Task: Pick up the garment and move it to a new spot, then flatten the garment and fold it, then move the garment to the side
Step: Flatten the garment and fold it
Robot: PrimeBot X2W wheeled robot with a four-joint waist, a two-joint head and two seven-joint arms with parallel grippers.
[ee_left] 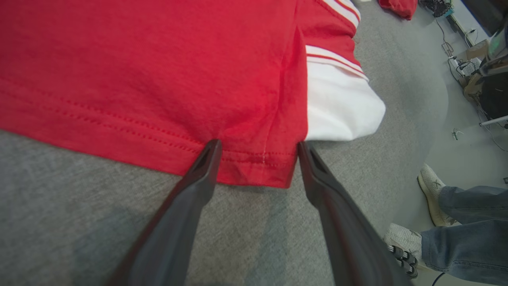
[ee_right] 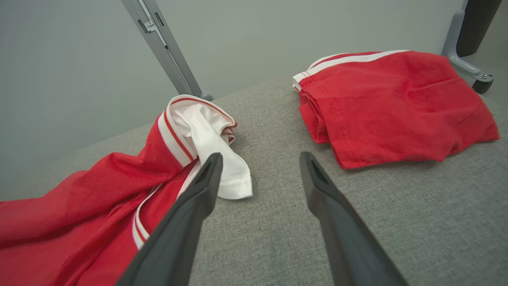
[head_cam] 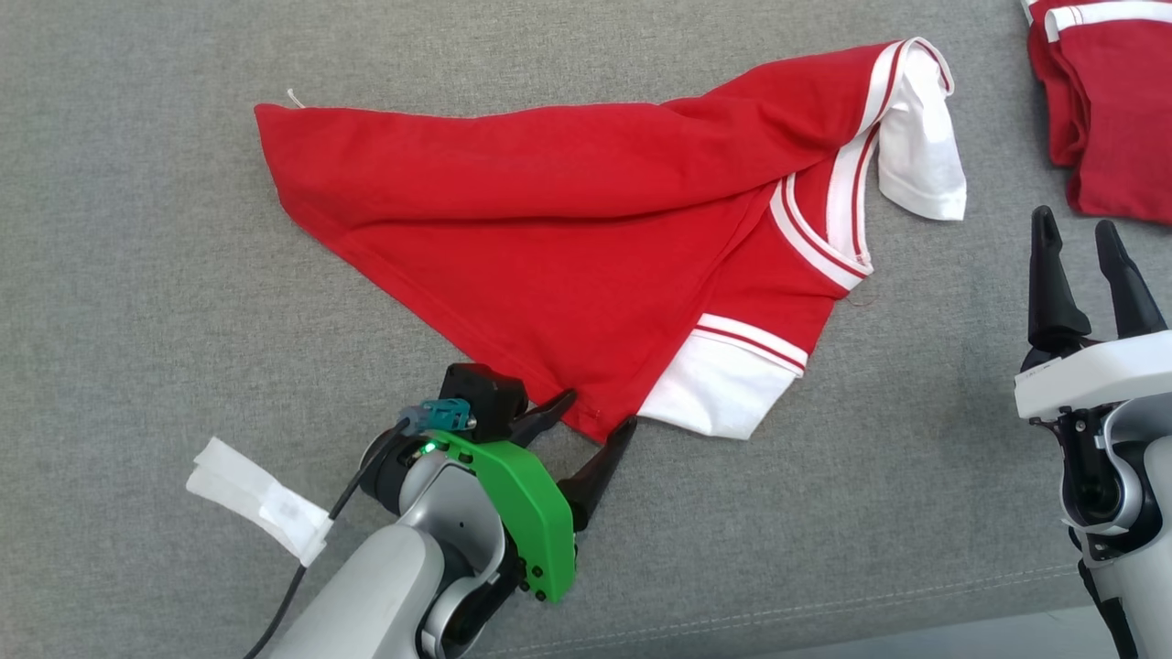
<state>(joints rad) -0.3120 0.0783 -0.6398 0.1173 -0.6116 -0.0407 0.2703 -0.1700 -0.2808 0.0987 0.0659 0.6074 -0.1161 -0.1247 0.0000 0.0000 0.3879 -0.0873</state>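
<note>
Left claw (head_cam: 602, 409) is standing open, fingers straddling the near hem corner | shirt (head_cam: 549, 229) is lying on the grey surface (head_cam: 137, 275), spreading ahead of the fingertips, long axis running crosswise to them | right claw (head_cam: 1074, 221) (also open) is waiting well apart, farther off.

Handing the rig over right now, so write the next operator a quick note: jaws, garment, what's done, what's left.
Left gripper: jaws open, straddling the near hem corner of the red garment, not closed on it.
Right gripper: jaws open, off to the right, holding nothing.
The garment lies rumpled on the grey surface; a folded stack sits far right.
Done: no grasp right now.
To do: pick up, move, flatten, fold, set aside.
</note>
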